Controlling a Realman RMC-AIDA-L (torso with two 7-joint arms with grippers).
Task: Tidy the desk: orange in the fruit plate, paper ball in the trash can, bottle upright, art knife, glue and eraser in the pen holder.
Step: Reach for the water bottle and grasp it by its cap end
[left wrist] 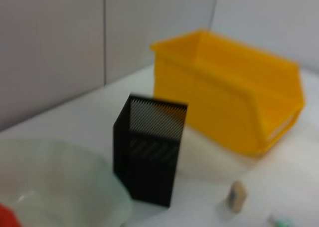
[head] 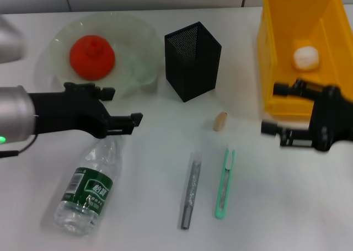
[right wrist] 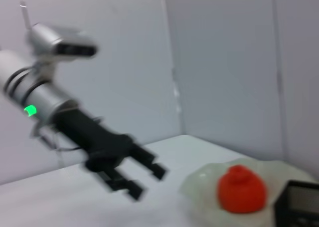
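Head view, things: the orange (head: 92, 56) sits in the pale green fruit plate (head: 138, 38); the paper ball (head: 306, 57) lies in the yellow trash can (head: 276, 52); the black mesh pen holder (head: 192, 60) stands between them.
Head view, counter (head: 154, 207): the bottle (head: 88, 191) lies on its side; the glue (head: 191, 191) and green art knife (head: 224, 182) lie side by side; the eraser (head: 220, 121) lies near the pen holder.
Head view, hands: the left hand (head: 118, 107) hovers above the bottle's neck, fingers apart and empty; the right hand (head: 271, 108) hangs before the trash can, fingers apart and empty.
Left wrist view: pen holder (left wrist: 149, 149), trash can (left wrist: 229, 87) from the side, eraser (left wrist: 237, 195), plate rim (left wrist: 99, 187); no fingers visible.
Right wrist view: the left hand (right wrist: 144, 179) from across the counter, fingers spread; the orange (right wrist: 241, 189) in the plate (right wrist: 199, 182).
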